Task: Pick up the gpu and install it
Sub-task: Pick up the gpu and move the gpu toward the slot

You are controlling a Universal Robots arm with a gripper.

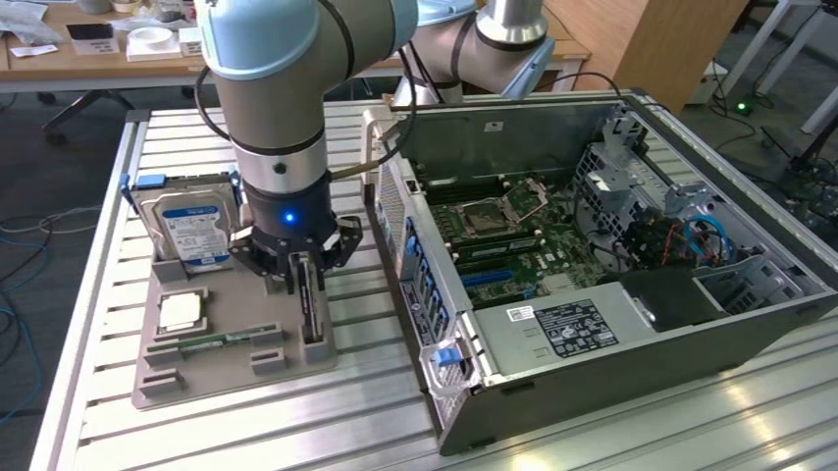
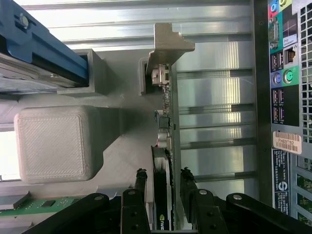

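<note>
Black pincer (image 2: 163, 173) is seen spread astride the gpu (image 2: 164, 141), a thin dark card with silver bracket, stood on edge in a grey plastic tray (image 1: 216, 378); its faces are hidden.

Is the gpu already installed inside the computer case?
No, the gpu stands on edge in the grey holder beside the computer case, with the hand straddling it.

Wooden desk (image 1: 81, 65), dark grey floor (image 1: 39, 177)
</note>
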